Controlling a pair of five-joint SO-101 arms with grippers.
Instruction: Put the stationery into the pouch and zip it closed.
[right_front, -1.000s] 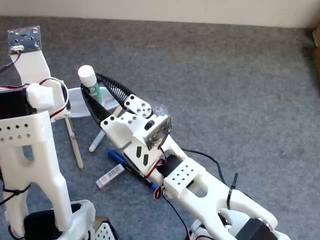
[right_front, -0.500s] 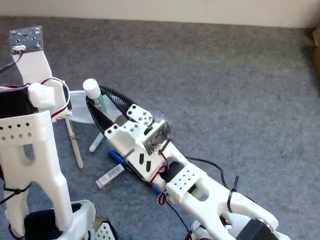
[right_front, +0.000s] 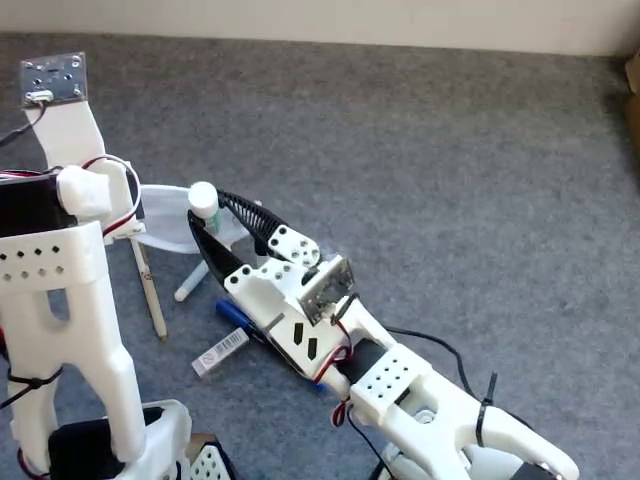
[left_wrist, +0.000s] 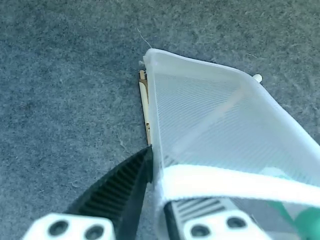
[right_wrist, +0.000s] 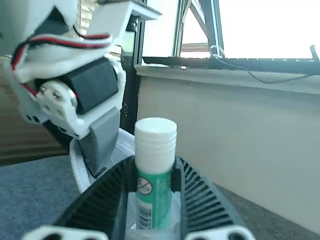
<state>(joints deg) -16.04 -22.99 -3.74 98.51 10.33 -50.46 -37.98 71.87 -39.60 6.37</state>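
Left of centre on the carpet (right_front: 450, 150), the right gripper (right_front: 208, 222) is pinching one glue stick (right_front: 204, 200) upright at the mouth of the one mesh pouch (right_front: 160, 215); whether its lower end is inside, I cannot tell. The left gripper (left_wrist: 155, 180) is clamping the pouch rim. Four items are lying near the pouch: one pencil (right_front: 148, 285), one white pen (right_front: 192, 283), one blue marker (right_front: 235, 315) and one white labelled bar (right_front: 220, 352).

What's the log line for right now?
right pincer: holds glue over pouch | left pincer: holds pouch | pen, pencil: on carpet
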